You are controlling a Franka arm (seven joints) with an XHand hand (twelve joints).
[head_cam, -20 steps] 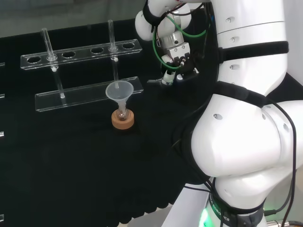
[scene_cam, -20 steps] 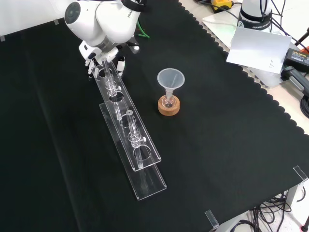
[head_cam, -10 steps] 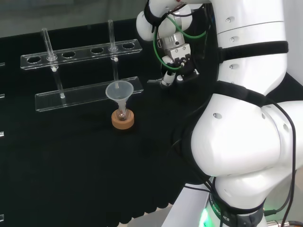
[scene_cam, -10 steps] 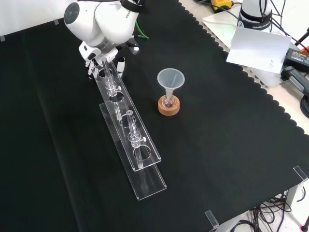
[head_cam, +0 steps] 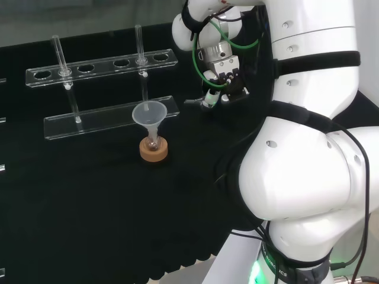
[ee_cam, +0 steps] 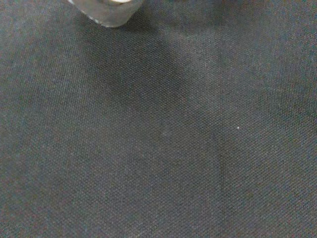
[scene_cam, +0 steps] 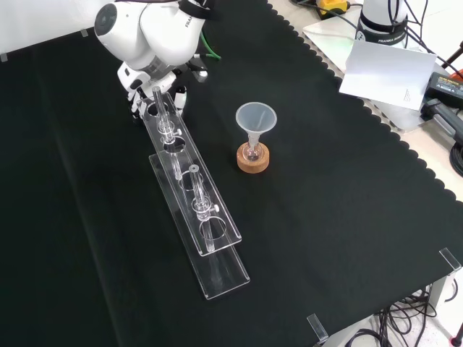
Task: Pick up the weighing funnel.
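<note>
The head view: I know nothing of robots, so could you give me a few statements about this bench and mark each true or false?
1. The funnel stands mouth up, its stem in a small flask on a cork ring. True.
2. The cloth is white. False: it is black.
3. The hand is to the right of the funnel. True.
4. The funnel sits in the clear rack. False: it stands apart, in front of the rack.

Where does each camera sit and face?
Head view: behind and above the base, looking over the white arm links at the black cloth; robot hand shows.
Front view: opposite the arm, looking down on the cloth; a white link enters from the top.
Wrist view: at the wrist, close on cloth weave.
Head and front views share the clear cone-shaped funnel on its cork ring.
</note>
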